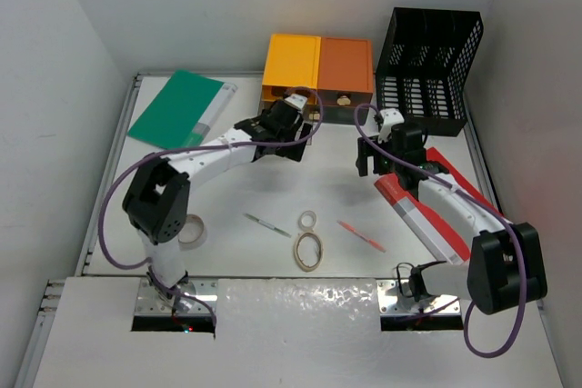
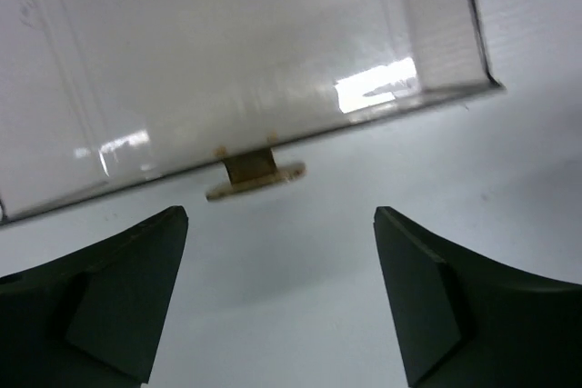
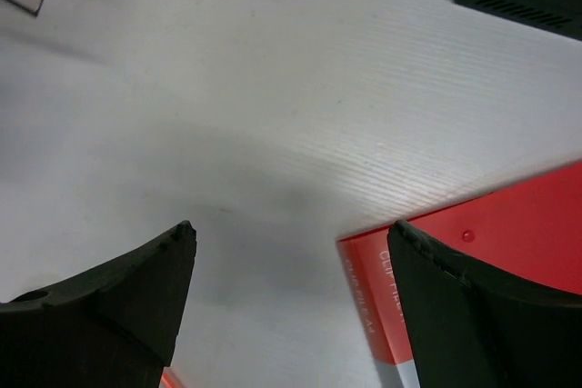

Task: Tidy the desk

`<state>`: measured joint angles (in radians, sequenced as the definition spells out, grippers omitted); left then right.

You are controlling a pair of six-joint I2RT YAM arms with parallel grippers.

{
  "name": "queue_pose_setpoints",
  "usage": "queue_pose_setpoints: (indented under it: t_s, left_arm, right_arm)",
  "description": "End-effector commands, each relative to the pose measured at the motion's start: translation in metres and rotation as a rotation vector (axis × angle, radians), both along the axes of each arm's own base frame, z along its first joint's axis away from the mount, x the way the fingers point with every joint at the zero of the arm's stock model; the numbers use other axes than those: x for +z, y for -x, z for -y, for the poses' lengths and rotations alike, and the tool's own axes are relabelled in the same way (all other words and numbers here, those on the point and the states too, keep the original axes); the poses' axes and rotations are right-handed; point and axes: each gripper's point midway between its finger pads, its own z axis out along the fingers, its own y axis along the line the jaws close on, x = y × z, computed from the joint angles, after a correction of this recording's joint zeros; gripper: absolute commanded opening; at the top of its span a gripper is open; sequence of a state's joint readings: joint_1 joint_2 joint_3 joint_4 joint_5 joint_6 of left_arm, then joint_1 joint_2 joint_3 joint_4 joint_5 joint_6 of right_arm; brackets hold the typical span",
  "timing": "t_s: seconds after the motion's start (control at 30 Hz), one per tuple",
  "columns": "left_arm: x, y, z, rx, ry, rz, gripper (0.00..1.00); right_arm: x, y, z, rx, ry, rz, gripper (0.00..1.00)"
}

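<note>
The desk is a white tabletop with metal rails. My left gripper is at the front of a yellow drawer box. In the left wrist view it stands open just short of a clear drawer front with a small brass handle. My right gripper hangs open over bare desk, beside the corner of a red clip file. The right wrist view shows that file under the right finger, with nothing between the jaws.
An orange drawer box adjoins the yellow one. A black mesh basket stands at the back right and a green folder at the back left. Near the front lie a grey pen, a red pen, two rings and a tape roll.
</note>
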<state>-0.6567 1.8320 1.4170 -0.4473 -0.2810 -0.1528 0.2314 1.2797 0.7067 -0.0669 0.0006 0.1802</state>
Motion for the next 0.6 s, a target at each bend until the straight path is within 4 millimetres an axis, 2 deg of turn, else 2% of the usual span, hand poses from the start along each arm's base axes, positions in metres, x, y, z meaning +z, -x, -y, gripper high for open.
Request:
queue_pose_setpoints:
  t_s: [0.0, 0.1, 0.17, 0.2, 0.27, 0.33, 0.37, 0.4, 0.47, 0.5, 0.57]
  left_arm:
    - [0.038, 0.028, 0.012, -0.171, 0.072, 0.025, 0.83]
    - [0.048, 0.047, 0.008, -0.307, 0.051, 0.063, 0.91]
    - [0.053, 0.053, 0.001, -0.384, -0.001, 0.1, 0.91]
    - [0.052, 0.063, -0.004, -0.423, -0.01, 0.109, 0.9]
    - [0.05, 0.074, -0.009, -0.566, -0.075, 0.138, 0.85]
    - [0.04, 0.11, -0.002, -0.822, -0.064, 0.09, 0.84]
    - [0.023, 0.133, -0.014, -1.0, -0.145, 0.023, 0.84]
    - [0.015, 0.146, -0.015, -1.088, -0.144, -0.004, 0.85]
    - [0.0, 0.152, -0.022, -1.187, -0.211, -0.003, 0.83]
    - [-0.013, 0.158, -0.028, -1.225, -0.239, -0.023, 0.82]
    - [-0.025, 0.167, -0.031, -1.346, -0.293, -0.017, 0.79]
  right_arm:
    - [0.002, 0.011, -0.016, 0.082, -0.049, -0.06, 0.84]
    - [-0.001, 0.017, -0.014, 0.08, -0.046, -0.057, 0.85]
    - [-0.003, 0.02, -0.012, 0.074, -0.041, -0.058, 0.85]
    - [-0.003, 0.021, -0.011, 0.074, -0.04, -0.059, 0.85]
    - [-0.003, 0.022, -0.011, 0.076, -0.042, -0.058, 0.86]
    - [-0.004, 0.022, -0.013, 0.083, -0.048, -0.059, 0.86]
    - [-0.004, 0.022, -0.013, 0.08, -0.05, -0.057, 0.86]
    - [-0.004, 0.022, -0.014, 0.083, -0.053, -0.056, 0.86]
    - [-0.004, 0.022, -0.015, 0.088, -0.061, -0.057, 0.86]
    - [-0.003, 0.021, -0.016, 0.09, -0.062, -0.055, 0.86]
    - [-0.004, 0.023, -0.016, 0.094, -0.063, -0.062, 0.86]
